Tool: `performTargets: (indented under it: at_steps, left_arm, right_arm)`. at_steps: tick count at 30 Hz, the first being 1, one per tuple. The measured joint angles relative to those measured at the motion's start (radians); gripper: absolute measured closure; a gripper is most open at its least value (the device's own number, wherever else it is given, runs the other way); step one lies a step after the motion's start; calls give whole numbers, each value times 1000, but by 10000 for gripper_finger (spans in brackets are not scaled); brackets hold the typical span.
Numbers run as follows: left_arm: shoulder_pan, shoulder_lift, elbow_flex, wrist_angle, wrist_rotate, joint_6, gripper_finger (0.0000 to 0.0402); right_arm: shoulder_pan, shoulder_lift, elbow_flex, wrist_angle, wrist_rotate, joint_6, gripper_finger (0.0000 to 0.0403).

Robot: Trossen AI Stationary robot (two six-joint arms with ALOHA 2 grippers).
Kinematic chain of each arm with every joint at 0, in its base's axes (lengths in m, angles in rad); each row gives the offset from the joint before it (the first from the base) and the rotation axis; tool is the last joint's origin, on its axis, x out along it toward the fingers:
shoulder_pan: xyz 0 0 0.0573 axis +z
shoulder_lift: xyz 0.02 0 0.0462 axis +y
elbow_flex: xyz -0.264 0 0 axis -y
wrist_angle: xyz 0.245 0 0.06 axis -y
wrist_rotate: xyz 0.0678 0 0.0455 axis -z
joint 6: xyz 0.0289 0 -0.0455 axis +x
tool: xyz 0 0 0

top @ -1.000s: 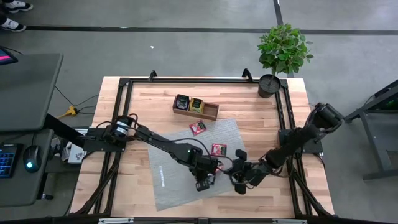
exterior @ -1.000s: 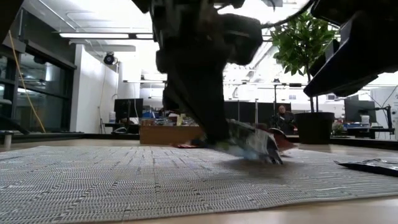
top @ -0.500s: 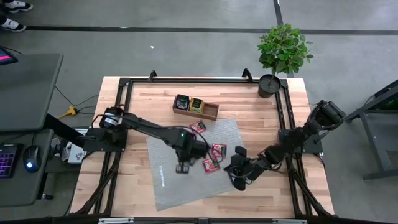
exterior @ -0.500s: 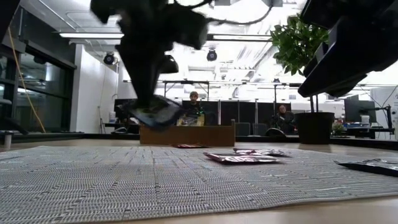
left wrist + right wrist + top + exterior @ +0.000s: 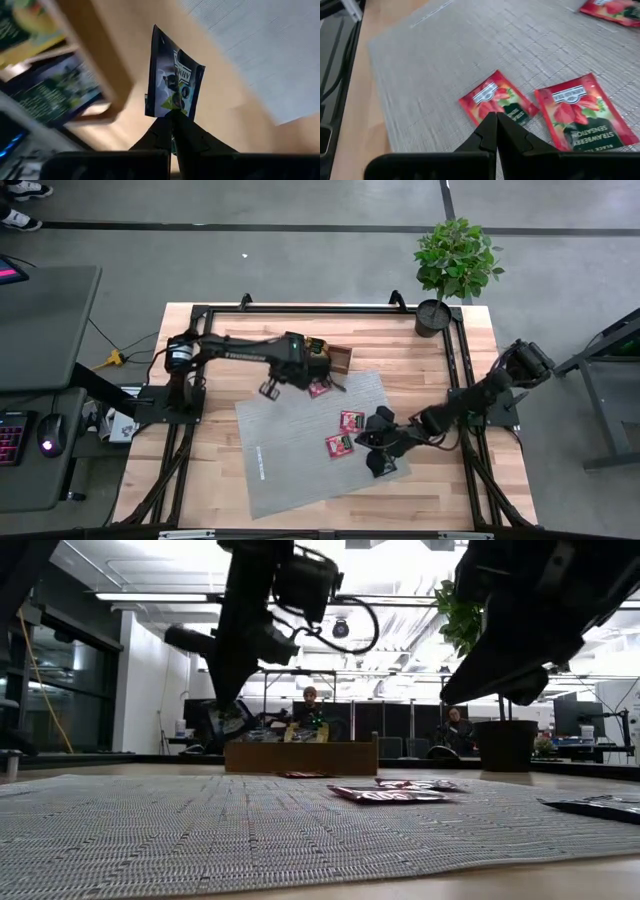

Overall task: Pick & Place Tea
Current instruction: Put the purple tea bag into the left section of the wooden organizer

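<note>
Left end effector (image 5: 171, 116) pinching black sachet (image 5: 173, 88), base hidden

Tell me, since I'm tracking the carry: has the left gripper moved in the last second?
Yes. In the high view the left gripper, shut on a black sachet, has gone from the mat's near part up to the wooden tray.

Even, bright overhead light on table (image 5: 200, 470); soft, short shadows under arms. Low view backlit: ceiling strips (image 5: 160, 597) glare white, arms mere silhouettes, mat (image 5: 250, 830) foreground soft. Left wrist view motion-blurred, tray (image 5: 90, 55) smeared. Right wrist view sharp on sachets (image 5: 495, 102).
</note>
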Motion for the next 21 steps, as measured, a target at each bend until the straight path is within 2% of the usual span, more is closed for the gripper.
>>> performTargets:
  at_steps: [6,10,17,21]
  left_arm:
    - [100,0,0,0,-131,171,401]
    - [143,0,0,11,-173,250,401]
    - [157,0,0,109,-275,419,401]
    - [155,0,0,153,-290,517,401]
  right_arm:
    - [-43,0,0,0,-1,18,403]
    - [-75,0,0,0,-16,20,403]
    - [-118,0,1,0,-38,19,403]
    - [-133,0,1,0,-56,17,402]
